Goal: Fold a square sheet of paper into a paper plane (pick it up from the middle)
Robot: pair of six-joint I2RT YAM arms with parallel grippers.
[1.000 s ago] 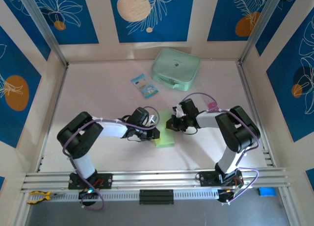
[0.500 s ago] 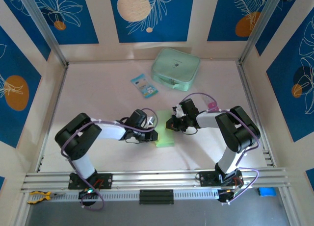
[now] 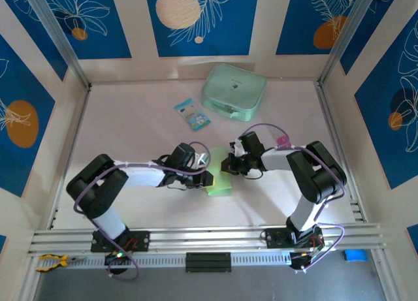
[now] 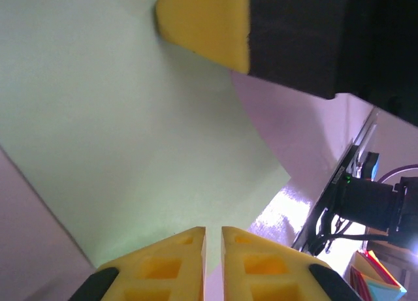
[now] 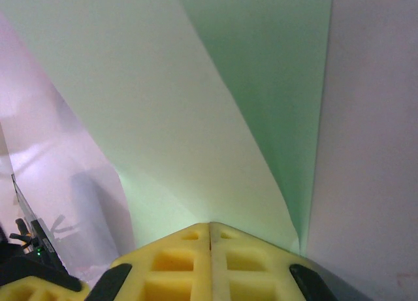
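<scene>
both arms reach inward, low; right gripper jaws closed.

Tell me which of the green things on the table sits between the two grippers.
The sheet of paper: thin, flat, pale green, lying between the left gripper and right gripper. The mint zip case is thick, rounded, and far back by the wall.

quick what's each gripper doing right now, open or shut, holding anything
Left gripper: nearly shut, a thin gap between the fingers, at the edge of the square sheet of paper; a hold cannot be told.
Right gripper: shut on the sheet.
</scene>
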